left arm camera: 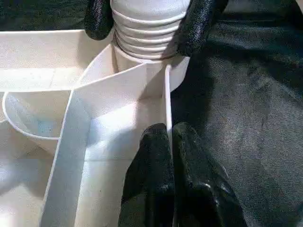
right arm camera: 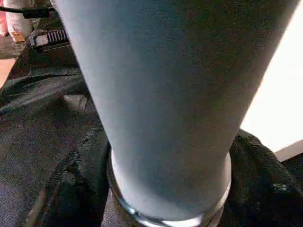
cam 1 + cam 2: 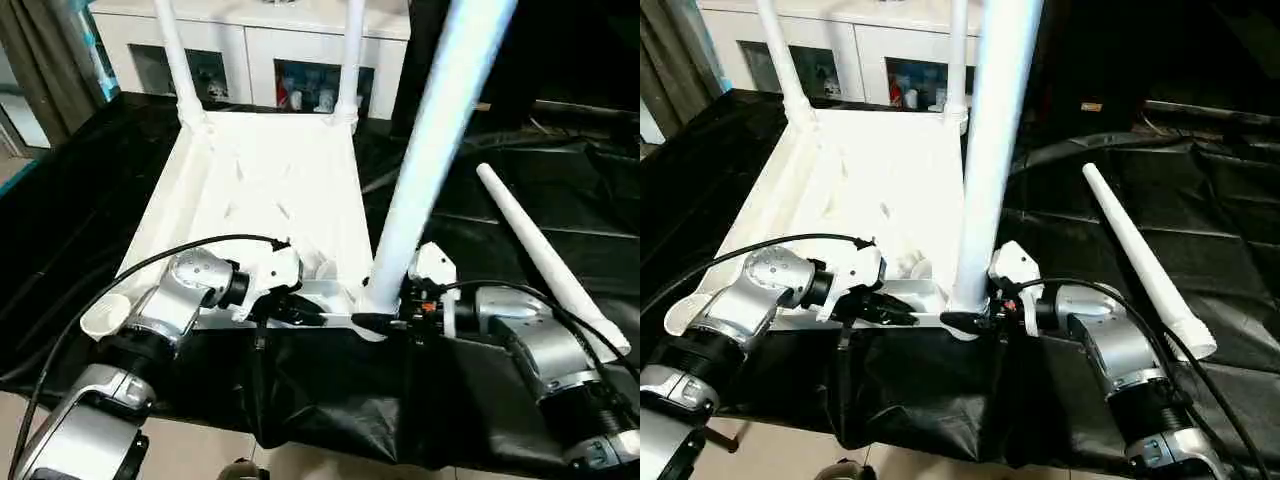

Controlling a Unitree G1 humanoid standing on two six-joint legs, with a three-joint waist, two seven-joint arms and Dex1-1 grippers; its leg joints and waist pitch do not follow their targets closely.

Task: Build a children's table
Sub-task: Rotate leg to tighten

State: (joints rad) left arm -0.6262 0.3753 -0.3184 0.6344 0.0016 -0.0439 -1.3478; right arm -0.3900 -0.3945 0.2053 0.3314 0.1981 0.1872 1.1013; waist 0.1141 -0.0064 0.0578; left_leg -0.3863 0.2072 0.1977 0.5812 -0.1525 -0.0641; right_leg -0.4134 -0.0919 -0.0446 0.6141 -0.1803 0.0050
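Tabletop: upside down on black cloth, 12 o'clock of both arms.
Left gripper: shut, pinching near rim.
Right gripper: fingers straddling third leg base; hold uncertain.
Risk: tilted leg cross-threads or topples if released.
Spare leg: 3 o'clock, could roll.

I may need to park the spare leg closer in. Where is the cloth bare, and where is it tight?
Bare black cloth lies between the upturned tabletop and the loose leg, and more beyond that leg. The near right corner is crowded: the right pincer spans the standing leg at its socket, and the left pincer pinches the rim beside it.
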